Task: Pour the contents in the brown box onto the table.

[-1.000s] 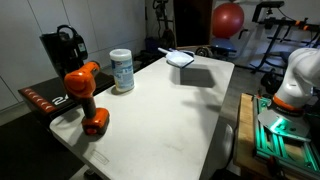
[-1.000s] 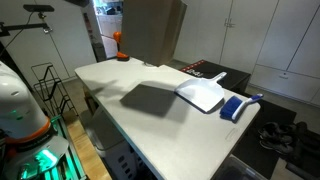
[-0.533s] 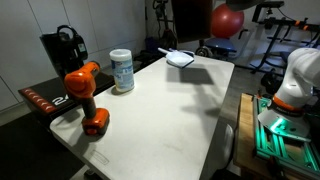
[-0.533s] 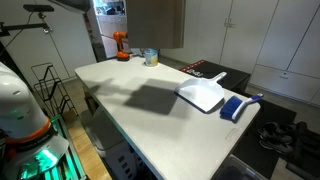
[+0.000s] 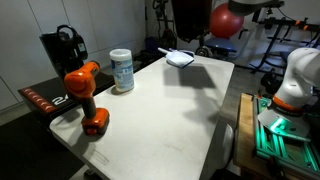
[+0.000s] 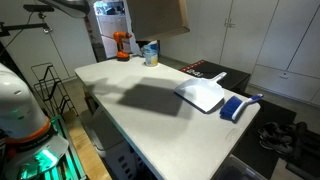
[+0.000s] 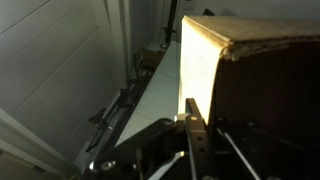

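Wrist view only: fingers (image 7: 192,138) tight on the brown box (image 7: 205,70) wall.

The arm (image 5: 298,78) is glossy white, built of fat rounded segments, and its mount (image 5: 272,128) glows green underneath. Up close in the wrist view, the gripper (image 7: 190,112) is black, with dull grey metal jaws and thin pale rods alongside.
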Action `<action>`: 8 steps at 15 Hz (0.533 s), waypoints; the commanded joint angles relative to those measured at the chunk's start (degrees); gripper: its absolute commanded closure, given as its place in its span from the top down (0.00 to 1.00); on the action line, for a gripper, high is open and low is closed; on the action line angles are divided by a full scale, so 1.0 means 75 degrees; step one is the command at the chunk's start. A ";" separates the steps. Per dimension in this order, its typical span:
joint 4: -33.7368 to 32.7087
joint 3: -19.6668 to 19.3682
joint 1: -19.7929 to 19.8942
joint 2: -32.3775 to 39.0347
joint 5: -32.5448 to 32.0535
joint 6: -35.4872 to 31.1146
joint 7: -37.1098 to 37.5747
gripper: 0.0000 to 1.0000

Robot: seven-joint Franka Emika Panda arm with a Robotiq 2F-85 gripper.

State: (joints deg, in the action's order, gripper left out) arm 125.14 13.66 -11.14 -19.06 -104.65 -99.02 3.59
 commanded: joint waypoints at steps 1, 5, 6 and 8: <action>-0.0006 -0.0085 -0.0114 0.0013 -0.0025 0.0046 -0.0009 0.05; 0.0119 0.0150 -0.0196 -0.0051 -0.0405 0.0157 -0.0500 0.01; 0.0187 0.0268 -0.0261 -0.0064 -0.0516 0.0227 -0.0650 0.01; 0.0341 0.0444 -0.0367 -0.0095 -0.0673 0.0283 -0.1054 0.01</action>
State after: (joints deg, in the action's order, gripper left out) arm 125.50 15.23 -12.43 -18.71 -106.19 -98.90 -0.02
